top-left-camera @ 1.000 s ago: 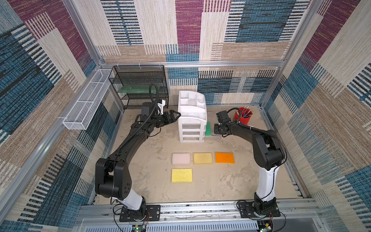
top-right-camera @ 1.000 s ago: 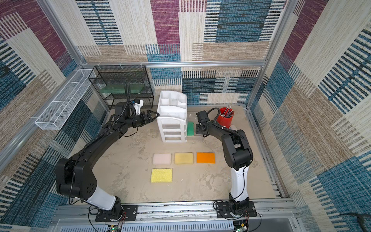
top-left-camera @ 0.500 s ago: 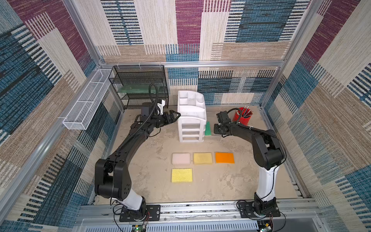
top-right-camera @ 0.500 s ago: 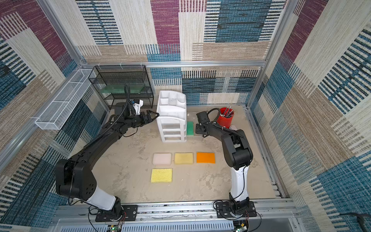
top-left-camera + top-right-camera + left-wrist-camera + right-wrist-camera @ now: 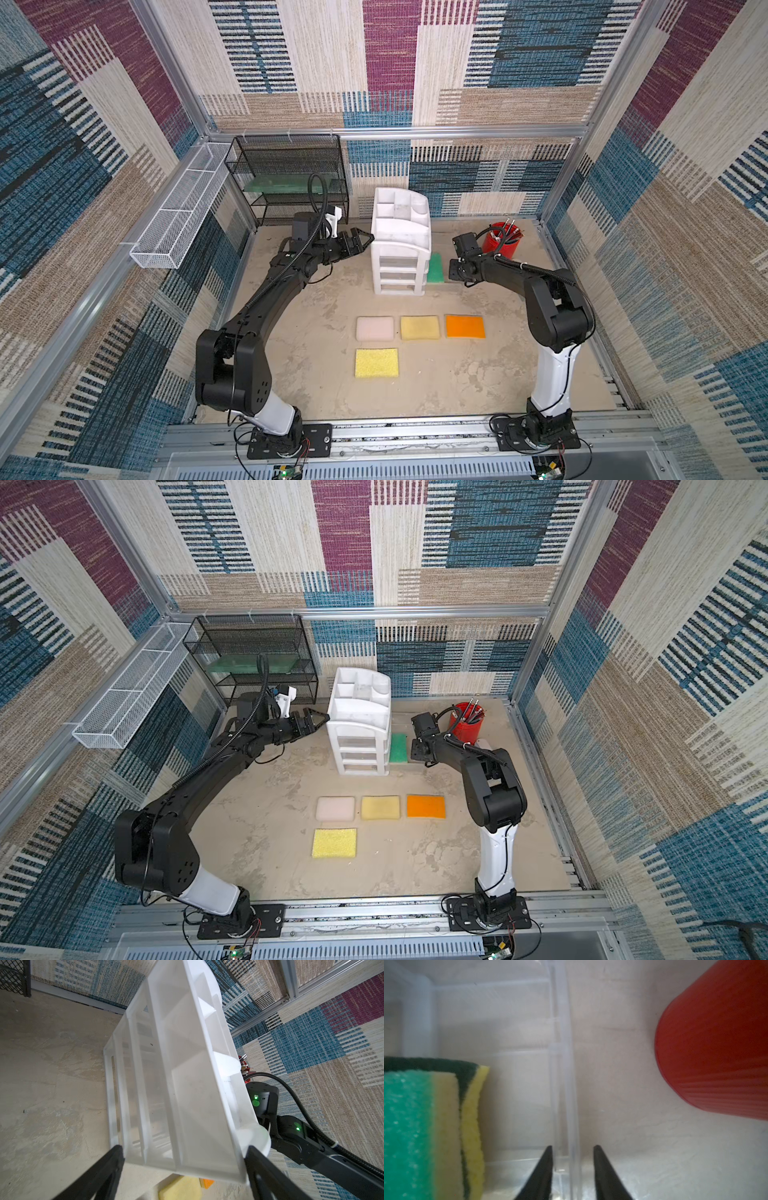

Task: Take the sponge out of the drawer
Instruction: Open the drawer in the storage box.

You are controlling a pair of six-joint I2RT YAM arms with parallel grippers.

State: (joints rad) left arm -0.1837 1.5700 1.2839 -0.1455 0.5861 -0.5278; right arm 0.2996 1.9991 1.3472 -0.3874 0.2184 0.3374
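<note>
1. Right claw [image 5: 572, 1172] sits at the pulled-out drawer tray [image 5: 564, 1064], fingers either side of its clear wall with a gap showing on each side. Reads as just letting go of it, not gripping.
2. Left claw [image 5: 182, 1169] is spread wide around the side of the white drawer tower [image 5: 401, 245]. Probably bracing it so it doesn't slide during the pull.
3. Sponge [image 5: 431, 1130] (green over yellow, dark scrub layer) lies in that open tray on the tower's right side; green top visible in both top views [image 5: 400, 748]. Not lifted yet.
4. Red cup [image 5: 502, 245] stands near the right arm, tight clearance.
5. Four loose sponges [image 5: 419, 327] lie on the table [image 5: 316, 374], well apart from the tower.
6. Versus earlier frames: left arm unmoved; right arm and tower have shifted slightly right, the drawer is further out, and the right claw has parted, from nearly closed.
7. Next call: reposition the right claw over the sponge.
</note>
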